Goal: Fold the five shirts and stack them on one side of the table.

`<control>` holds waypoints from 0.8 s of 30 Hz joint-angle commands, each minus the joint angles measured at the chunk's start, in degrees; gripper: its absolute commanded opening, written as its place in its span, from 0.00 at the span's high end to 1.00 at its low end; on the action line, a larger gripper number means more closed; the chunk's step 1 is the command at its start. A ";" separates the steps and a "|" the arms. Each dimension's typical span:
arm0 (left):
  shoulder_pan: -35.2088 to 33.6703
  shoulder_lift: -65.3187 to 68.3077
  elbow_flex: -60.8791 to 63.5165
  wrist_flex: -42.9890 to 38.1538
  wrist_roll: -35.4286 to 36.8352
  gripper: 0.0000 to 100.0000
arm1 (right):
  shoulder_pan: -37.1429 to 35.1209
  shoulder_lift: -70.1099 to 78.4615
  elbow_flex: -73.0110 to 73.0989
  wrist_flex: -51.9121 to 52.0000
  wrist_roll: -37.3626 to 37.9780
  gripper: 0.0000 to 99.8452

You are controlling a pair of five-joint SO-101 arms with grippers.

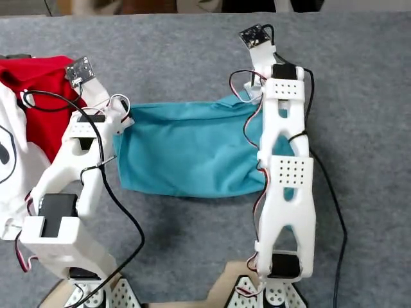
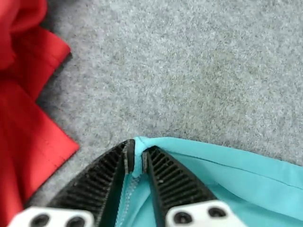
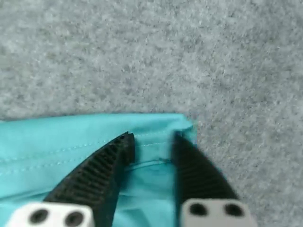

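Note:
A teal shirt point(image 1: 192, 151) lies folded into a wide rectangle on the middle of the table. At its far left corner my left gripper point(image 1: 125, 120) is shut, and the left wrist view shows its fingertips point(image 2: 137, 153) pinching the teal hem point(image 2: 227, 179). My right gripper point(image 1: 249, 97) is over the far right corner. In the right wrist view it point(image 3: 152, 142) stands open, its fingers straddling the teal corner point(image 3: 61, 137) with flat cloth between them. A red shirt point(image 1: 45, 96) and a white shirt point(image 1: 9, 160) lie crumpled at the left edge.
The table is covered in grey felt point(image 1: 359, 96), with bare room on the right and along the far side. The red shirt point(image 2: 23, 118) lies a short way from the left gripper. Cables hang off both arms.

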 commanded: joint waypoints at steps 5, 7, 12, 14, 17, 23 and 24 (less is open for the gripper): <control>0.26 -0.48 -2.11 -0.44 0.53 0.98 | -0.84 -0.66 -2.95 -1.32 -0.53 0.98; 0.26 -0.48 -2.11 -0.44 0.53 0.98 | -0.75 -0.66 -4.00 -1.23 -0.53 0.98; 0.26 -0.48 -2.11 -0.44 0.53 0.98 | 0.22 -0.48 -9.01 0.79 -0.62 1.00; 0.26 -0.48 -2.11 -0.62 0.53 0.98 | 0.48 -0.40 -11.47 2.55 -0.62 1.00; 0.26 -0.48 -2.11 -0.62 0.53 0.98 | 0.48 -0.57 -16.31 6.42 -1.76 1.00; 0.44 -1.27 -2.64 -0.09 0.35 0.98 | 1.98 -5.76 -28.35 17.05 -3.78 1.00; 0.44 -2.42 -3.16 1.14 -0.44 0.98 | 2.51 -9.27 -28.53 19.87 -3.78 1.00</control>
